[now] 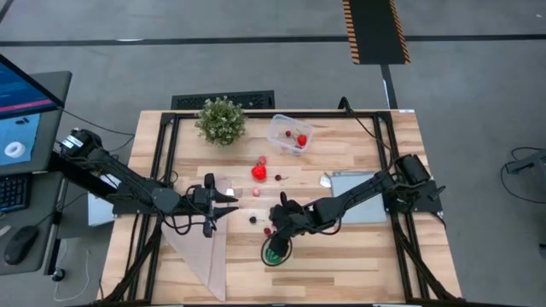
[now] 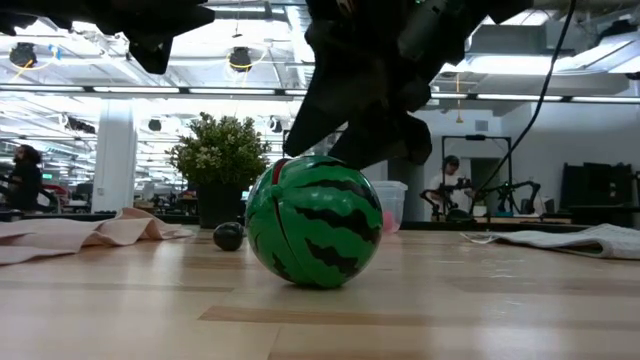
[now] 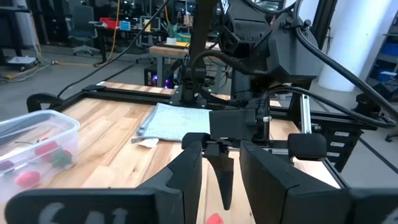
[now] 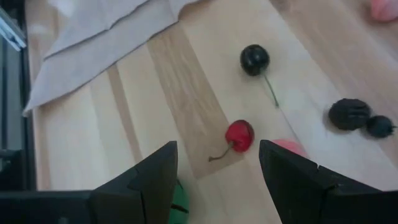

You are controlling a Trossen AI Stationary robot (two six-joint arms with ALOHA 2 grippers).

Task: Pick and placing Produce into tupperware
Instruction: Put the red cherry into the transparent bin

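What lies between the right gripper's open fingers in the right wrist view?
In the right wrist view, a red cherry lies on the table between the right gripper's open fingers, not yet touched.

The left arm's dark two-fingered end effector (image 3: 222,177) hangs over the pale wooden table (image 3: 118,134) with its fingers apart. A small clear plastic rectangular tupperware tub (image 3: 34,146) holds red toy fruit pieces (image 3: 43,150). Farther off lies a flat grey-blue square sheet (image 3: 177,121), with the other dark arm (image 3: 261,68) beyond the fingers.
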